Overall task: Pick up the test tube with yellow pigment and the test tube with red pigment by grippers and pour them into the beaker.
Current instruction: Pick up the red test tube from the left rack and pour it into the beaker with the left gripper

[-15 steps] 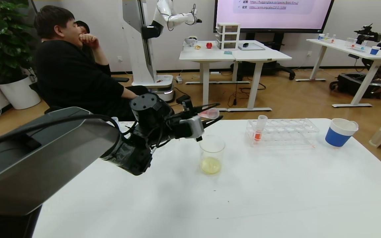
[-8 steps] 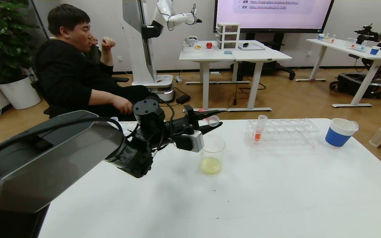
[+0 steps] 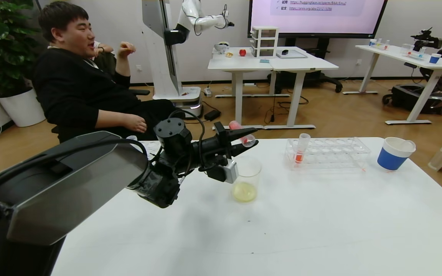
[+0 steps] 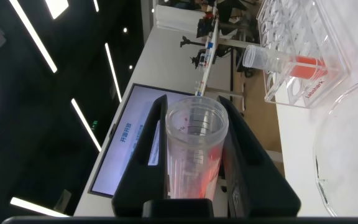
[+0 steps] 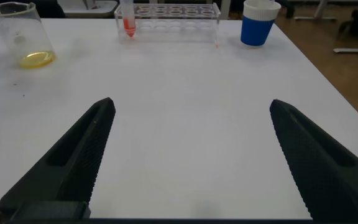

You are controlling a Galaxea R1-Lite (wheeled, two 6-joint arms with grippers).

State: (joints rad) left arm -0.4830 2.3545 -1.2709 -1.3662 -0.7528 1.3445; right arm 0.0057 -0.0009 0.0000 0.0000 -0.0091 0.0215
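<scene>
My left gripper (image 3: 248, 140) is shut on the test tube with red pigment (image 3: 235, 125) and holds it above the beaker (image 3: 246, 178). The tube is tipped, its red bottom end raised and its open mouth lower, over the beaker's rim. In the left wrist view the tube (image 4: 194, 155) sits between the fingers of the left gripper (image 4: 194, 107), with the beaker's rim (image 4: 347, 143) beside it. The beaker holds pale yellow liquid at its bottom. A second red tube (image 3: 301, 149) stands in the clear rack (image 3: 332, 153). The yellow tube is out of view. My right gripper (image 5: 191, 104) is open and empty above the table's near side.
A blue-and-white paper cup (image 3: 395, 153) stands right of the rack. A seated person in black (image 3: 83, 88) is close behind the table's far left corner, near my left arm. Other tables and a white robot arm stand farther back.
My left wrist has rolled, tipping the red tube from near level to mouth-down over the beaker, its red end rising. The seated person has shifted.
</scene>
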